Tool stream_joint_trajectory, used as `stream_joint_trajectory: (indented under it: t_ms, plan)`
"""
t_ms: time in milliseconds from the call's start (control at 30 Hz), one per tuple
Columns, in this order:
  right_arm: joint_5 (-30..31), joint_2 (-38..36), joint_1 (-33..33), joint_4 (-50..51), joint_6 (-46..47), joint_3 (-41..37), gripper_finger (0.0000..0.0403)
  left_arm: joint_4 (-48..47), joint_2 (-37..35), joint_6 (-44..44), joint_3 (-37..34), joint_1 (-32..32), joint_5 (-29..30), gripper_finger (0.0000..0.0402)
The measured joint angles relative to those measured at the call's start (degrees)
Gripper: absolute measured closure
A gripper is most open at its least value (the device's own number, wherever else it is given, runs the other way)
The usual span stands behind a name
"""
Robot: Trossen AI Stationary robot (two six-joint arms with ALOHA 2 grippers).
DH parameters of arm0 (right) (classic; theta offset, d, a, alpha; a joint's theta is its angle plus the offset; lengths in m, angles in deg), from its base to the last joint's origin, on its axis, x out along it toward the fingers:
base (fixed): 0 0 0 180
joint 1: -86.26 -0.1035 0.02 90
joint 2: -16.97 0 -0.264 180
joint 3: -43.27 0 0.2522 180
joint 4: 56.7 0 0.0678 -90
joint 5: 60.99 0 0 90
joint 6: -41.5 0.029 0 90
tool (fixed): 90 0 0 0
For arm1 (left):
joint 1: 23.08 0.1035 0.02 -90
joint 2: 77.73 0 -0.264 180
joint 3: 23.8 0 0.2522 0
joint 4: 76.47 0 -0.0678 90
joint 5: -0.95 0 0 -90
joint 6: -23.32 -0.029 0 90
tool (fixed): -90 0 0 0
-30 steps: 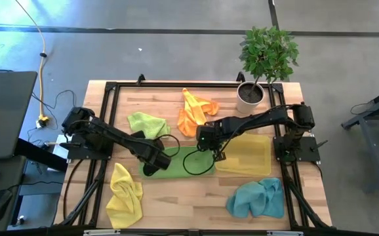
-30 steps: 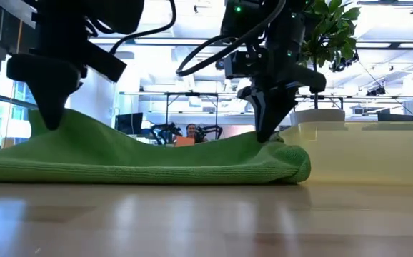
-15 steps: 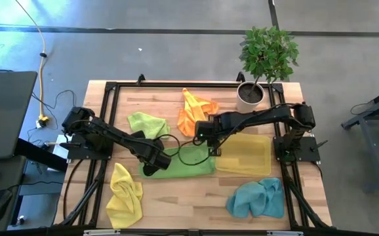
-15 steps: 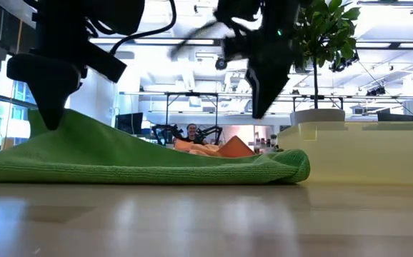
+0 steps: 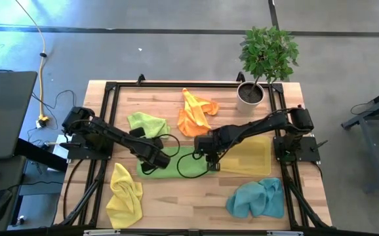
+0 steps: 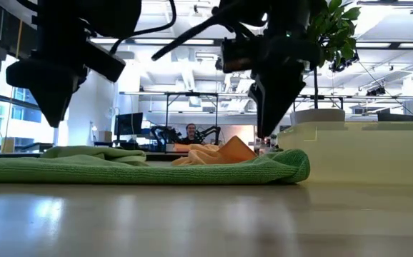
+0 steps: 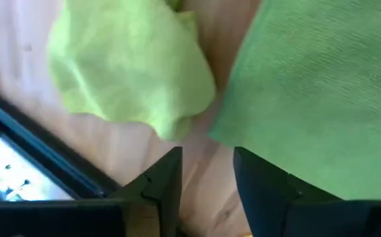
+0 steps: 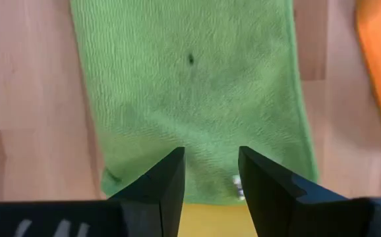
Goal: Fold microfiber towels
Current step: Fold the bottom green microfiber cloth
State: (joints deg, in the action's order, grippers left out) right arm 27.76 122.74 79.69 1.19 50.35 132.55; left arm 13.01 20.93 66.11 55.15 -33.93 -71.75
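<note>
Near edge: teal towel (image 5: 256, 198) crumpled near right, yellow towel (image 5: 124, 188) crumpled near left, both untouched. Mid table: green towel (image 5: 176, 164) lying flat, folded over, fold edge beside yellow plastic bin on its right. Left gripper (image 5: 151, 161) over green towel's left end, fingers apart, nothing held, cloth lying below in left wrist view (image 7: 309, 92). Right gripper (image 5: 209, 160) above green towel's right end, fingers parted, empty, hovering clear of cloth in low view (image 6: 267, 128). Farther back: second lime towel (image 5: 145, 123) bunched left of centre, orange towel (image 5: 195, 113) bunched at centre far, plant pot (image 5: 250, 95) far right.

Step in hand, judged: green towel just laid down, next fold or lift away. To do well: check edges line up before regripping; pinch corners, not the middle; keep both grippers level so the fold stays square; avoid bumping the yellow plastic bin beside it.
</note>
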Motion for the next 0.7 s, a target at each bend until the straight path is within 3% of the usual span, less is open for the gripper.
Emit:
stream_joint_trajectory:
  t_ms: [267,433,700]
  plan:
    - [-3.42,-0.02,-0.22,-3.12,3.18,-4.36,0.0269,16.28,-0.02,-13.03,0.0,-2.29,-5.97,0.0273]
    - [-3.21,-0.02,-0.65,-5.59,2.92,-7.64,0.0269,21.61,-0.05,-15.45,0.02,-3.21,-7.24,0.0274]
    - [6.13,-0.04,-0.33,-5.75,-4.92,-9.83,0.0269,19.95,2.53,-14.47,0.09,-4.27,-11.57,0.0275]
